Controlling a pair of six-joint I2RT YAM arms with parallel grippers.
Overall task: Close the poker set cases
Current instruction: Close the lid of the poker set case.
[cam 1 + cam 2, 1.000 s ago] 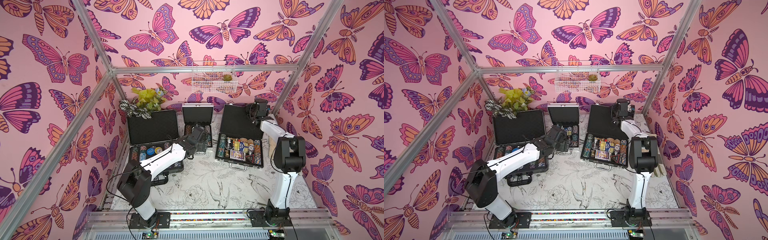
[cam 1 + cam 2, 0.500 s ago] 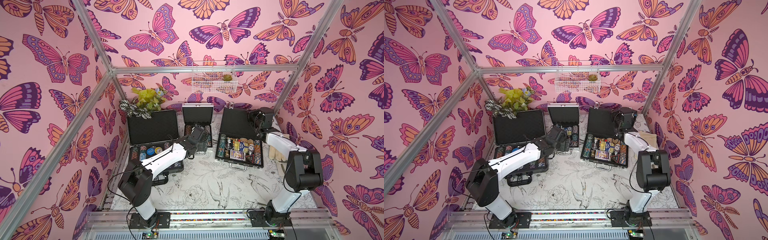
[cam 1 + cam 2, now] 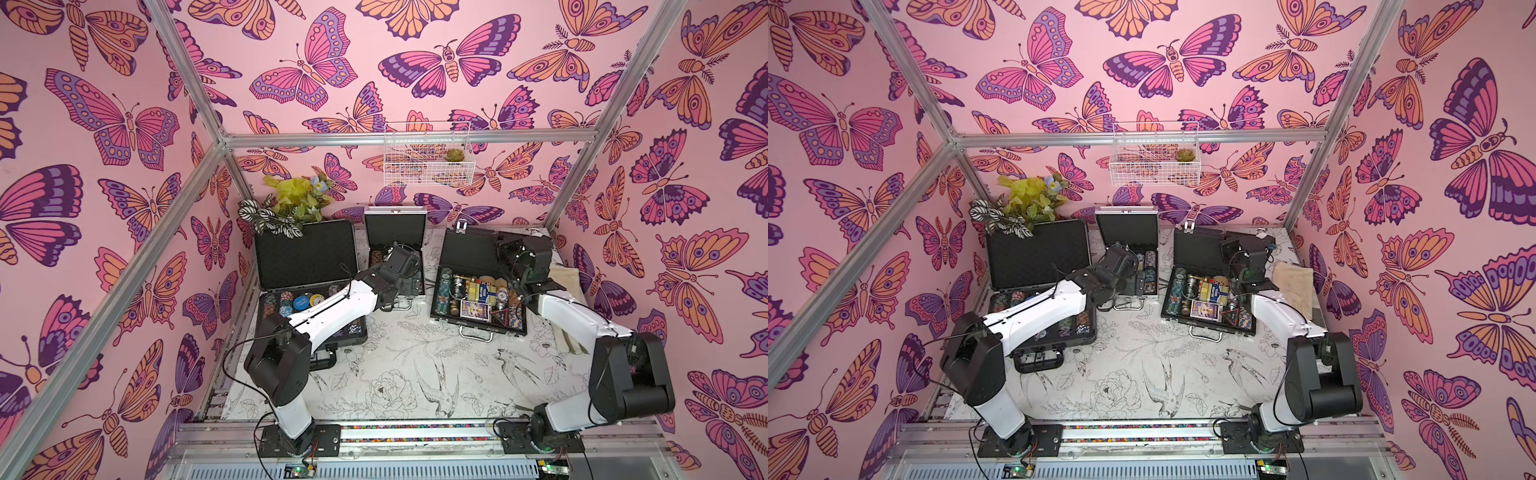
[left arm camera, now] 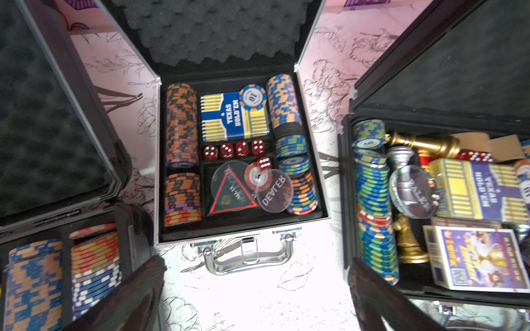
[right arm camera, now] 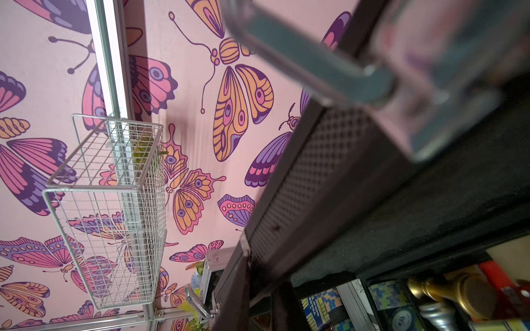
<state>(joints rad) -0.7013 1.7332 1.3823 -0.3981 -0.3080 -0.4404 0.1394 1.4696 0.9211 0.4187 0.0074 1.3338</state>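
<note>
All three poker set cases stand open in both top views: the large dark-grey case (image 3: 305, 253) on the left, the small silver case (image 3: 395, 230) in the middle, the wide black case (image 3: 467, 253) on the right. My left gripper (image 3: 409, 282) hovers open over the silver case's front. In the left wrist view its fingers (image 4: 137, 289) frame the handle (image 4: 246, 258), touching nothing. My right gripper (image 3: 505, 249) is at the right part of the black case's lid (image 5: 315, 177). Its nearly shut fingers (image 5: 235, 298) pinch the lid's rim below a blurred latch (image 5: 401, 86).
A leafy plant (image 3: 291, 203) overhangs the large case's lid at the back left. A white wire basket (image 3: 428, 162) hangs on the back wall. A beige cloth (image 3: 565, 278) lies right of the black case. Chips, cards and dice fill the case bottoms.
My right arm has swung right and down, its elbow now low at the table's right side, and its gripper has moved forward with the black case's lid. My left arm has shifted a little.
</note>
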